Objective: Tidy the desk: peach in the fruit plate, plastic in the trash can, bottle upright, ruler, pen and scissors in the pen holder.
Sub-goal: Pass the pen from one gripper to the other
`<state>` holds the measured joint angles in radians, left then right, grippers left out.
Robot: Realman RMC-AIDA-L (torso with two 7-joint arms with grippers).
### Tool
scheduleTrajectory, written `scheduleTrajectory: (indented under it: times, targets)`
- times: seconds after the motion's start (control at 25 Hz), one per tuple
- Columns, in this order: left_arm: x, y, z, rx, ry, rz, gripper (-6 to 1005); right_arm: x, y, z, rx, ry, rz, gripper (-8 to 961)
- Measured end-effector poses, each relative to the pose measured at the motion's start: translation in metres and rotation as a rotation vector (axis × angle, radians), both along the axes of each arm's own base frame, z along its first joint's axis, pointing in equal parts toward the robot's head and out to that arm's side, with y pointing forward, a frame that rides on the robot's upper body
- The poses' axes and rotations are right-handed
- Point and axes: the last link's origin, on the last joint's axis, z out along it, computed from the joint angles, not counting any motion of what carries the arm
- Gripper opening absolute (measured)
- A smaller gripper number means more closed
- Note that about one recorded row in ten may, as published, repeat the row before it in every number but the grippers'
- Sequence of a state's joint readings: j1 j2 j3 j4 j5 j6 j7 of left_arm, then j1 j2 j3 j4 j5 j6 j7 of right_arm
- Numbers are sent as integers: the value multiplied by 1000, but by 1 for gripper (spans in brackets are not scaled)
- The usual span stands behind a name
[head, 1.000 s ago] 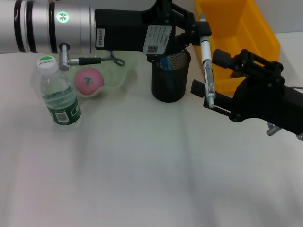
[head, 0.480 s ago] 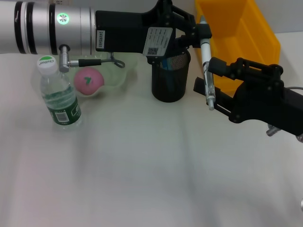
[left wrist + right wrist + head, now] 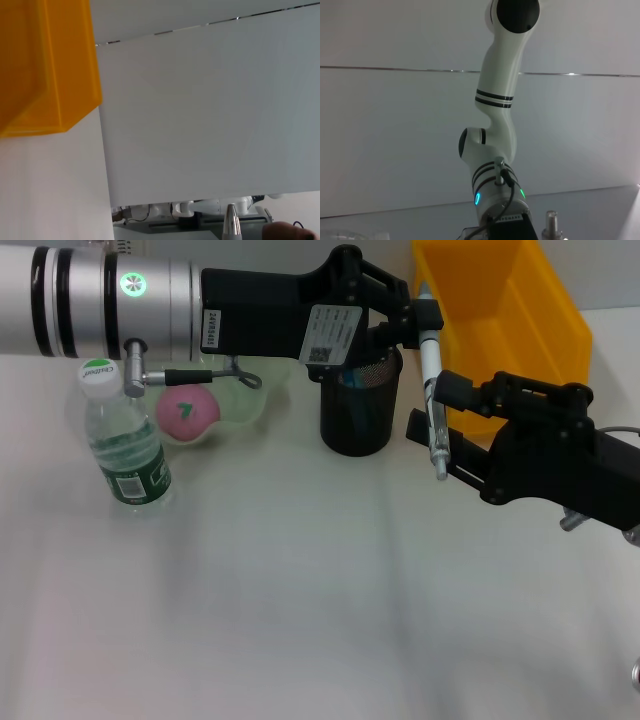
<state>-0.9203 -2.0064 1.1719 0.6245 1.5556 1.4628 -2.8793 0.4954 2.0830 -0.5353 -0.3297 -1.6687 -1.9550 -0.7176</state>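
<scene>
A white and silver pen (image 3: 431, 390) hangs nearly upright just right of the black mesh pen holder (image 3: 360, 405). My left gripper (image 3: 416, 318) reaches across from the left and is shut on the pen's upper end. My right gripper (image 3: 441, 412) sits by the pen's lower half with its fingers closing. The pink peach (image 3: 186, 410) lies in the clear fruit plate (image 3: 248, 400). Left of it, the bottle (image 3: 124, 438) stands upright. The yellow trash can (image 3: 500, 310) is at the back right. Something blue shows inside the holder. Ruler, scissors and plastic are out of view.
The left arm's silver and black body (image 3: 150, 300) spans the back of the desk above the plate and bottle. The left wrist view shows the yellow bin (image 3: 45, 65) and the pen's tip (image 3: 231, 225). The right wrist view shows the left arm (image 3: 502, 125) against a wall.
The pen has shifted slightly left and down toward the holder. My right gripper has partly closed by the pen. The left arm has barely moved.
</scene>
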Motion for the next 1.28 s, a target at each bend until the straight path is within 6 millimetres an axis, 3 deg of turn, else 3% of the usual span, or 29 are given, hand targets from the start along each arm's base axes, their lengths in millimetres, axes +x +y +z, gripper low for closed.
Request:
scheduleTrajectory:
  times: [0.12, 0.4, 0.68, 1.28]
  targets:
    - [0, 0, 0, -1, 0, 0, 151, 0, 0, 0, 0, -1, 0, 411]
    - [0, 0, 0, -2, -1, -1, 152, 0, 0, 0, -3, -4, 7, 227]
    - [0, 0, 1, 2, 0, -4, 152, -1, 0, 0, -5, -11, 13, 186]
    - [-1, 2, 3, 23, -8, 1, 162, 0, -2, 0, -12, -16, 17, 191]
